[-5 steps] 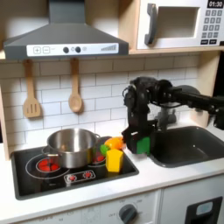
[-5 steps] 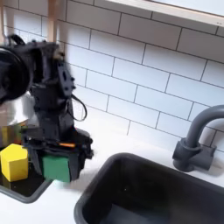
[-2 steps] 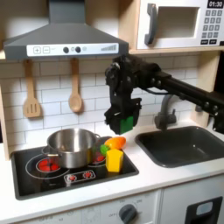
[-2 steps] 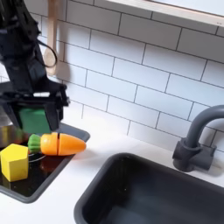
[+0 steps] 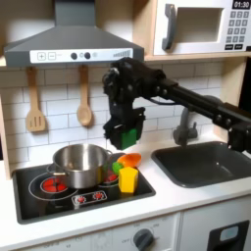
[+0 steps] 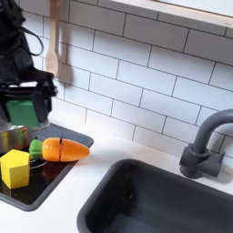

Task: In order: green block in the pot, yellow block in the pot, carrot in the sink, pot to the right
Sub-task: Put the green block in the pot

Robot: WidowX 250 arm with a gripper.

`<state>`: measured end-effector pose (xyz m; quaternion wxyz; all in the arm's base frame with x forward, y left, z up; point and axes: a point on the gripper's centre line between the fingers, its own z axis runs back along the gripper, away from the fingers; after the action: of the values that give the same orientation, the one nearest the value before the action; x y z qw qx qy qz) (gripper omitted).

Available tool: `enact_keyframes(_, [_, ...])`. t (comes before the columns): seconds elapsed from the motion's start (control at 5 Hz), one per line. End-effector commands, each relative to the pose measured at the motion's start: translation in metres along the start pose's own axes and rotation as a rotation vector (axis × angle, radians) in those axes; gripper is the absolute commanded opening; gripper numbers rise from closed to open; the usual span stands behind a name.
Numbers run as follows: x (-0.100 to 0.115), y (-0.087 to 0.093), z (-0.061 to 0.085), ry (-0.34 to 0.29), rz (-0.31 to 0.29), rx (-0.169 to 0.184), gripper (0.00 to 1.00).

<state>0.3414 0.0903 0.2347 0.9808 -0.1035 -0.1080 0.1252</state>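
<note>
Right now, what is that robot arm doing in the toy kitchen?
The arm's end effector is holding the green block up in the air, between the pot and the sink in the first exterior view, not yet over the pot. The pot sits on the stove. The yellow block and the carrot lie on the stove beside the pot, untouched. The sink is empty so far.

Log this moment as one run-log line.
gripper: shut on green block, raised over stove | pot: on burner | yellow block, carrot: on stovetop | sink: no carrot in it
</note>
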Motion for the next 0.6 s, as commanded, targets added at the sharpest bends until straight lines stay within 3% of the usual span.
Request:
enact_keyframes(0.0, [0.009, 0.038, -0.001, 0.002, 0.055, -0.002, 0.00])
enact_keyframes(0.4, [0.034, 0.065, -0.013, 0.012, 0.094, 0.019, 0.00])
